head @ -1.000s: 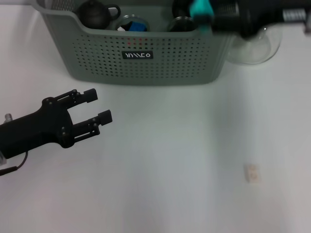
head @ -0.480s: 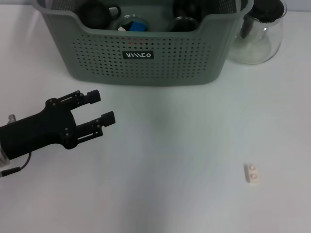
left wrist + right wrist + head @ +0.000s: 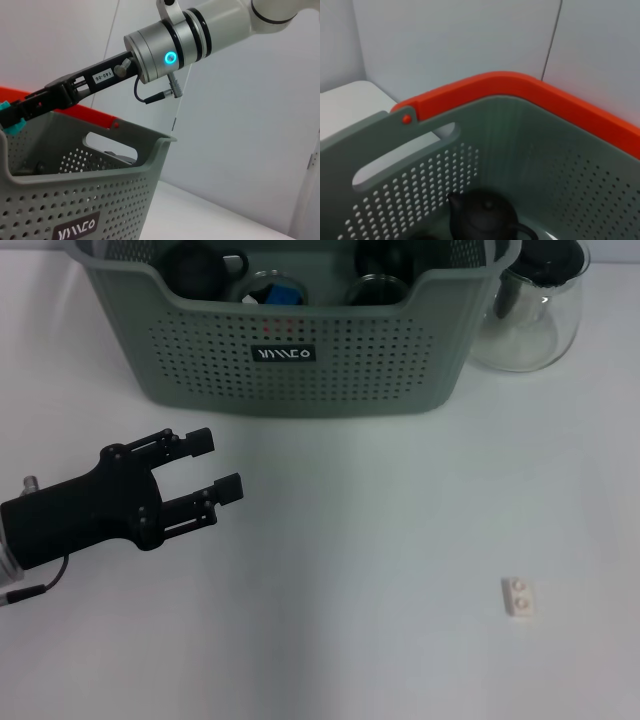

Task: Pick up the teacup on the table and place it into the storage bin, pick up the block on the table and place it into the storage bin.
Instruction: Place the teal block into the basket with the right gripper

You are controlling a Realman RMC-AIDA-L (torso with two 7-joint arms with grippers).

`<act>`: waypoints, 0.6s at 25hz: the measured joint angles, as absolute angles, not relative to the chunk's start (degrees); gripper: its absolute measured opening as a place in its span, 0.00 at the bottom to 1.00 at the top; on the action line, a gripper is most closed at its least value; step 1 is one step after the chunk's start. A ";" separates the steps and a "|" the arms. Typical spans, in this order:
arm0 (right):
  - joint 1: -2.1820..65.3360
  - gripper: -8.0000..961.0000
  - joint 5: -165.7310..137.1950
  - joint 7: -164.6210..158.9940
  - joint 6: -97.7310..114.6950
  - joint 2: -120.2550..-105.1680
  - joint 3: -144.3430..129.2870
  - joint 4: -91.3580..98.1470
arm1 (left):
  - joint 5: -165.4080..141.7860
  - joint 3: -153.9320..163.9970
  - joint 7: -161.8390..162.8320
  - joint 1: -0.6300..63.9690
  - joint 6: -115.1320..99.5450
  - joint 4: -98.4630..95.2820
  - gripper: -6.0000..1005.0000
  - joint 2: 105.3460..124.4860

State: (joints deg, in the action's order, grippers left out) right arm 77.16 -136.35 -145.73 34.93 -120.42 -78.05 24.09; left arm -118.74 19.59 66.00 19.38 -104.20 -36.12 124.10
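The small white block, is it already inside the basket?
No, the block lies on the table, far from the basket.

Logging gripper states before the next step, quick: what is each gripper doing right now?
Left gripper: open, empty, above the table in front of the storage bin.
Right gripper: over the bin; closed on a teal object.

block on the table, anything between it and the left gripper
Nothing visible. Bare table lies between the open left gripper and the block, which sits alone toward the right, well apart from the bin.
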 joint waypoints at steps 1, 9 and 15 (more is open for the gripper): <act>77.03 0.45 -136.34 -145.67 34.85 -120.45 -78.04 24.02 | -118.74 19.60 66.00 19.39 -104.20 -36.12 0.73 124.10; 76.42 0.46 -136.28 -145.23 34.61 -120.64 -78.52 23.92 | -118.74 19.60 66.00 19.43 -103.88 -36.12 0.73 124.10; 72.28 0.59 -133.64 -144.94 35.02 -120.75 -78.68 31.01 | -118.74 19.43 66.00 19.40 -103.99 -36.12 0.73 124.10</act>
State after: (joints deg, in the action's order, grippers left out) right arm 72.28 -133.64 -144.94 35.02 -120.75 -78.68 31.01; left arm -118.74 19.43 66.00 19.40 -103.99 -36.12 124.10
